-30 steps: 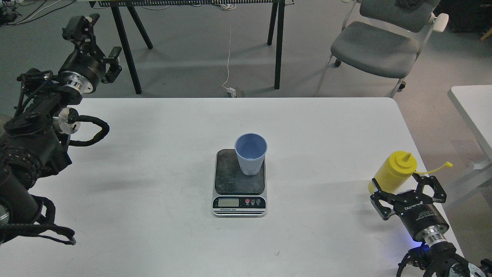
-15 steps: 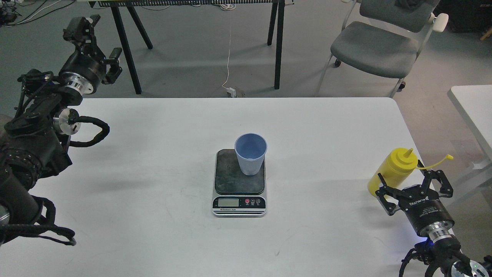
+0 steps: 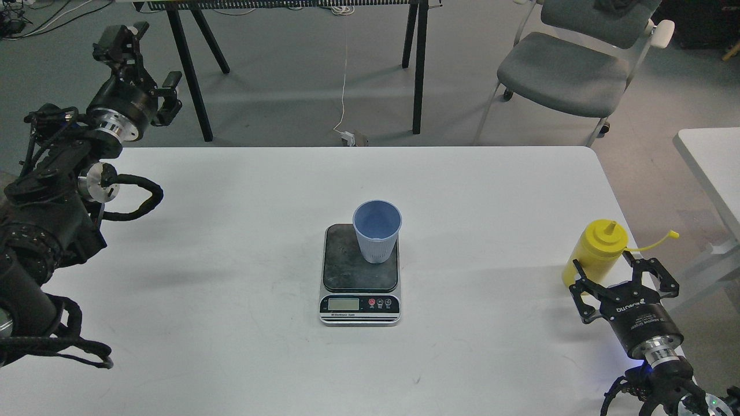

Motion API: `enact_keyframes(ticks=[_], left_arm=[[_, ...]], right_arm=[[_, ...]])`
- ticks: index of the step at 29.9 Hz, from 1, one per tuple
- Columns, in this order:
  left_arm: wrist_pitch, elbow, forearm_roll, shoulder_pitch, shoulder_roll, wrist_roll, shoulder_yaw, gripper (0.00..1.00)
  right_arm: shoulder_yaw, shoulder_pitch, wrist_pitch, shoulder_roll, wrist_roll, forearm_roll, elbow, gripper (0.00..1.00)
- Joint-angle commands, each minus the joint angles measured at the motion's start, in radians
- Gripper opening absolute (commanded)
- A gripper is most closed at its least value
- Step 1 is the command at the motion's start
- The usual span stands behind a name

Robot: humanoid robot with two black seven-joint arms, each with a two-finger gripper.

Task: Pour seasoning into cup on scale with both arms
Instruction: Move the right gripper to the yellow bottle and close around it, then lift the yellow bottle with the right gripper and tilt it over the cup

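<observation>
Two black robot arms are reaching over a white table, with the scale sitting near the table's middle as the landmark. Far to the left of the scale, the left arm is rising past the table's far left corner, and the left gripper is hanging above the floor, well apart from everything on the table. Its fingers are standing spread with nothing between them.

On the scale's dark platform, toward the far right corner, the cup is standing upright. Its blue inside is showing, but whether anything is lying in it cannot be told.

Well to the right of the scale, close to the table's right edge, the yellow seasoning bottle is standing about upright, its pointed nozzle up and its thin cap strap sticking out to the right, past the table edge. The right gripper is sitting just on the near side of the bottle, with spread fingers reaching to either side of the bottle's lower part; whether they are touching it cannot be told.

Between the scale and the bottle, bare tabletop is lying open. Beyond the table's far edge, right of the scale, a grey chair is standing on the floor.
</observation>
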Motion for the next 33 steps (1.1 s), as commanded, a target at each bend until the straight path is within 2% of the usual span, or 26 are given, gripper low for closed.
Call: enact_keyframes(ticks=[1, 4, 11, 15, 21, 27, 33], left_arm=[[0.000, 0.000, 0.000, 0.000, 0.001, 0.000, 0.000, 0.99], [0.000, 0.000, 0.000, 0.000, 0.001, 0.000, 0.000, 0.99], [0.000, -0.002, 0.001, 0.000, 0.001, 0.000, 0.002, 0.99], [0.000, -0.002, 0.000, -0.003, 0.001, 0.000, 0.000, 0.99], [0.000, -0.003, 0.000, -0.012, -0.005, 0.000, 0.002, 0.99], [0.000, -0.003, 0.000, -0.012, -0.014, 0.000, -0.002, 0.99], [0.000, -0.003, 0.000, -0.014, -0.017, 0.000, -0.006, 0.99]], right_arm=[[0.000, -0.002, 0.000, 0.000, 0.000, 0.001, 0.000, 0.59], [0.000, -0.003, 0.000, 0.000, 0.000, -0.001, 0.000, 0.55], [-0.002, 0.003, 0.000, -0.009, -0.002, -0.004, 0.005, 0.55], [0.027, 0.041, 0.000, -0.038, -0.005, -0.085, 0.008, 0.54], [0.040, 0.216, 0.000, -0.095, -0.017, -0.315, 0.014, 0.54], [0.009, 0.449, 0.000, -0.097, -0.082, -0.652, 0.014, 0.54], [-0.202, 0.714, 0.000, -0.093, -0.082, -0.854, 0.005, 0.54]])
